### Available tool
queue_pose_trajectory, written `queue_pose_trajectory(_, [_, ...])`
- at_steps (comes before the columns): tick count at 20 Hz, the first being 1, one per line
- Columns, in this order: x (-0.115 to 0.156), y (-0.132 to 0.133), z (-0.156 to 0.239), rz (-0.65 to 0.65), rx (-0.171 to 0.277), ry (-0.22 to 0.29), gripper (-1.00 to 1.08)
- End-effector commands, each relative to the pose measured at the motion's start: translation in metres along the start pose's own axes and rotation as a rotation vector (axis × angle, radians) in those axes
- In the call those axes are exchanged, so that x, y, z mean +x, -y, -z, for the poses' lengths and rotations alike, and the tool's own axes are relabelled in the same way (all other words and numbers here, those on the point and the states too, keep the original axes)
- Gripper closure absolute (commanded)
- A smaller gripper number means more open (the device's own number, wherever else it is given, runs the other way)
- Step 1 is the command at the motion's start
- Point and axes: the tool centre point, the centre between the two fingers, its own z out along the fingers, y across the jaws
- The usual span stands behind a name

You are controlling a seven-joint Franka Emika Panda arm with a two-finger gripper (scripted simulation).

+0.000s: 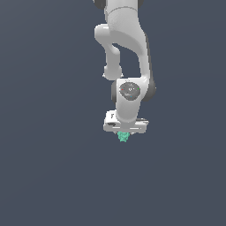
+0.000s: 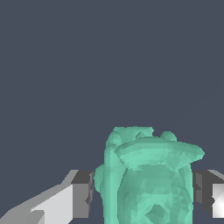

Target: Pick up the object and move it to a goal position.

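Note:
The object (image 1: 123, 137) is a small teal-green bumpy lump that pokes out just under the white hand in the exterior view. In the wrist view the object (image 2: 148, 175) fills the space between the two fingers. My gripper (image 1: 124, 133) points straight down from the white arm. The dark pads (image 2: 83, 192) press against both sides of the lump, so the gripper (image 2: 143, 194) is shut on it. The lump's lower part runs out of the wrist picture.
A plain dark grey-blue surface (image 1: 48, 176) fills both views, with no other objects or edges. The white arm (image 1: 128, 48) comes down from the upper middle of the exterior view.

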Motion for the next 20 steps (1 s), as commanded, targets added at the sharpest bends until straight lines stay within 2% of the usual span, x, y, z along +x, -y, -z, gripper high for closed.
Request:
queue_pose_trajectory(1, [0.012,0.022,0.006,-0.001,0.000,0.000,1.08])
queue_pose_trajectory(12, [0.054,0.098,0.026,-0.001,0.000,0.001,1.08])
queue_pose_trajectory(20, [0.075,0.132,0.035,-0.001,0.000,0.001,1.08])
